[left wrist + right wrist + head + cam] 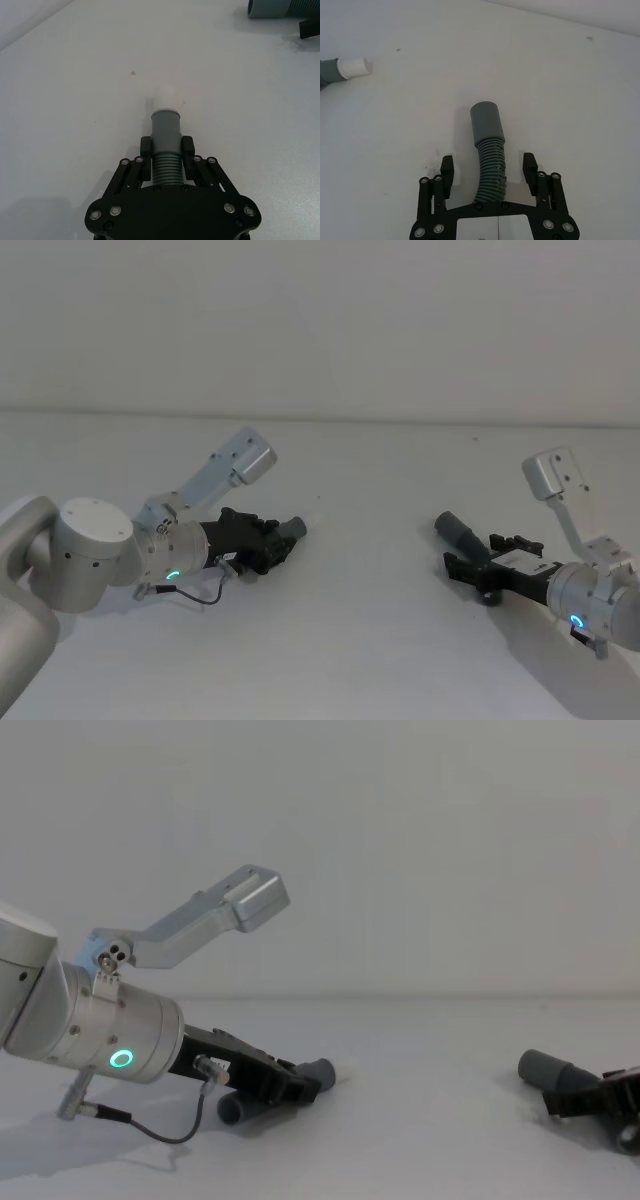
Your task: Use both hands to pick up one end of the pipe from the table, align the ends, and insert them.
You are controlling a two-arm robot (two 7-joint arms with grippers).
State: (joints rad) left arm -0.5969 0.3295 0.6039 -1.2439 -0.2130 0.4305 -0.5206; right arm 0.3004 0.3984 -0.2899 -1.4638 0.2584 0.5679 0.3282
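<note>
Left hand (pixel 166 146) clenched on one hose piece (pixel 165 131) (white stub (pixel 164 97) forward), right hand (pixel 489 163) spread wide astride the other piece (pixel 488 125)

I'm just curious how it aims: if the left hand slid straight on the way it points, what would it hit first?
Probably nothing: beyond the left hand and its held pipe's white stub lies bare table. The other pipe's cuff sits off to the side, though depth is unclear.

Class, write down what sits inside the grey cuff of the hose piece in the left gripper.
A white stub pokes out of the cuff ahead of the left gripper; its depth inside is hidden by the cuff wall.
</note>
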